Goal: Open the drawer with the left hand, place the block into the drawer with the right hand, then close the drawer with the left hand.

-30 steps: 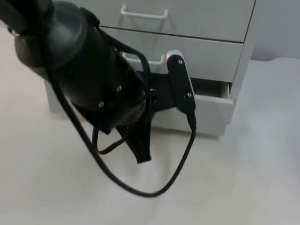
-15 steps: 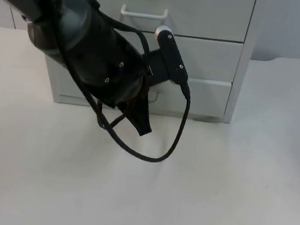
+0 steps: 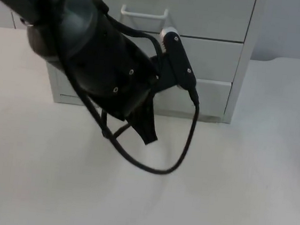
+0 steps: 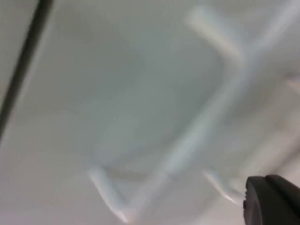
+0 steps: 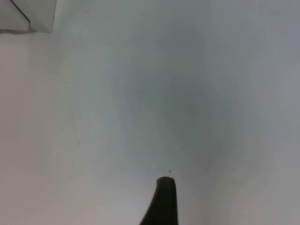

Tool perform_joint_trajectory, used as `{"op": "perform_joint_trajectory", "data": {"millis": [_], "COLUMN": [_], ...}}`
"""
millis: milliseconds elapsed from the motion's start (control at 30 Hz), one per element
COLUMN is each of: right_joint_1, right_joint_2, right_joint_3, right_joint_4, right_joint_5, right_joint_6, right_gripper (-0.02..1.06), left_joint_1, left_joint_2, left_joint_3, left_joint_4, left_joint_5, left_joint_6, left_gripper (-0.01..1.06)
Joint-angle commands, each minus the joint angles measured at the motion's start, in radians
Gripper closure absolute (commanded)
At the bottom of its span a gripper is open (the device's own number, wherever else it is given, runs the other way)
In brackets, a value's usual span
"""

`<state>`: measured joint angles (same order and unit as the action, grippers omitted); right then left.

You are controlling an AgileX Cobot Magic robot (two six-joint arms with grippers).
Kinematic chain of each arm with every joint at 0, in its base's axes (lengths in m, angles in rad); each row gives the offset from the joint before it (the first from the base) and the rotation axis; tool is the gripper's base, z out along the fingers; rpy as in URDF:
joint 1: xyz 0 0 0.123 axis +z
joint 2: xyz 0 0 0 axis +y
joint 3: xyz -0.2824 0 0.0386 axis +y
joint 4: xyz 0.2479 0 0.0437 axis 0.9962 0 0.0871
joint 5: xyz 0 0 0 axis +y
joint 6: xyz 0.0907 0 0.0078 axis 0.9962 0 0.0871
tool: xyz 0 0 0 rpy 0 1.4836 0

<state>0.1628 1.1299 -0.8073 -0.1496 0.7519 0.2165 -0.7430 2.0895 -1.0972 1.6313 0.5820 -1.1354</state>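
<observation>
Drawer (image 3: 208, 97) now flush in the cabinet (image 3: 244, 58), shut since a second ago; block presumably inside, unseen. Left hand (image 3: 147, 128) in front of the cabinet, just off the drawer; gripper shut. Back off straight, clear of the handle (image 4: 187, 140). Right hand (image 5: 161, 201) waits over bare surface (image 3: 237, 197) right of the cabinet, state unclear.

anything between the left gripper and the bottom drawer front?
Nothing: in the top view the left gripper hangs just in front of the shut bottom drawer, with bare white table below.
</observation>
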Motion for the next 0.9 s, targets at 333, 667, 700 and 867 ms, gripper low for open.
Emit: {"op": "perform_joint_trajectory", "data": {"millis": [333,667,700,867], "right_joint_1": [-0.003,-0.003,-0.003,-0.003], "right_joint_2": [-0.008,-0.008,-0.008,-0.008], "right_joint_3": [0.001,0.001,0.001,0.001], "right_joint_4": [-0.005,-0.005,-0.005,-0.005], "right_joint_5": [-0.007,-0.007,-0.007,-0.007], "right_joint_6": [-0.008,-0.008,-0.008,-0.008], "right_gripper": [0.34,0.34,0.34,0.34], "left_joint_1": [-0.154,-0.112,-0.112,0.058], "left_joint_2": [-0.291,-0.392,-0.392,-0.401], "left_joint_3": [0.228,0.253,0.253,0.253], "left_joint_4": [-0.471,-0.93,-0.93,-1.308], "left_joint_5": [-0.082,-0.117,-0.117,-0.132], "left_joint_6": [0.261,0.674,0.674,0.969], "left_gripper": [1.05,1.05,1.05,1.05]}}
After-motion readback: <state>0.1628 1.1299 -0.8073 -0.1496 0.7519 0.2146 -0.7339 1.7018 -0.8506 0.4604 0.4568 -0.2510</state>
